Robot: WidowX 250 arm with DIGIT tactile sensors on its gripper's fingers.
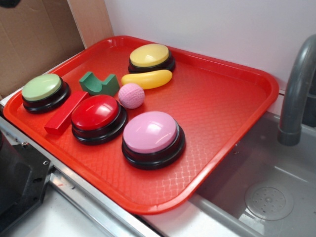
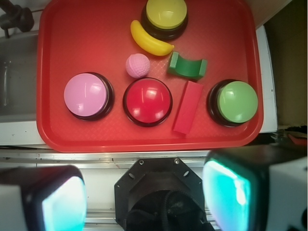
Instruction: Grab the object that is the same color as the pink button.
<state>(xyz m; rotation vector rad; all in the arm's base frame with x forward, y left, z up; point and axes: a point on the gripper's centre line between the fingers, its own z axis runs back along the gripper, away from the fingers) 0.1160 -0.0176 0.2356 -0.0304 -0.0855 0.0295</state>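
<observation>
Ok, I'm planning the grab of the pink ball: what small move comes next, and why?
Probably advance the claw out over the tray toward the pink ball. It hangs open above the robot base, short of the tray, and the ball sits beyond the red button.

My claw's two white fingers (image 2: pixel 41 199) are blurring into soft teal-lit blocks at the bottom of the wrist view, and the frame's lower edge is cutting off their tips, so their spacing is staying unreadable. In the exterior view the right edge is clipping the grey curved plastic faucet (image 1: pixel 297 94), and the large light-pink dome button (image 1: pixel 153 138) is hiding part of the textured red plastic tray (image 1: pixel 222 108) floor behind it.
</observation>
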